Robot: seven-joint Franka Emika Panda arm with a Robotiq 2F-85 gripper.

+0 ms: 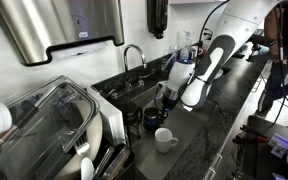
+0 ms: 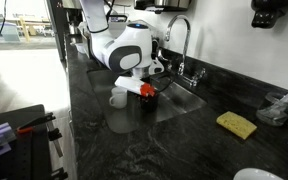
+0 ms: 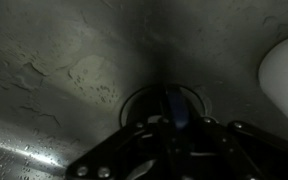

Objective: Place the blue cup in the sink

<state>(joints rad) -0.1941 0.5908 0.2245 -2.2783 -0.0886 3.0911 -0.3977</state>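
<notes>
Gripper (image 1: 156, 102) low over blue cup (image 1: 152, 119), fingers down at rim. Clamped on the rim. Cup upright in sink (image 1: 124, 92) basin. White cup (image 1: 165, 139) near blue cup in basin. Faucet (image 1: 134, 55) behind sink.

Blue cup (image 1: 152, 119) in sink, not on tabletop.
Dark blue, upright, mouth up, inside the sink; sink is a recessed metal basin in the dark tabletop.
</notes>
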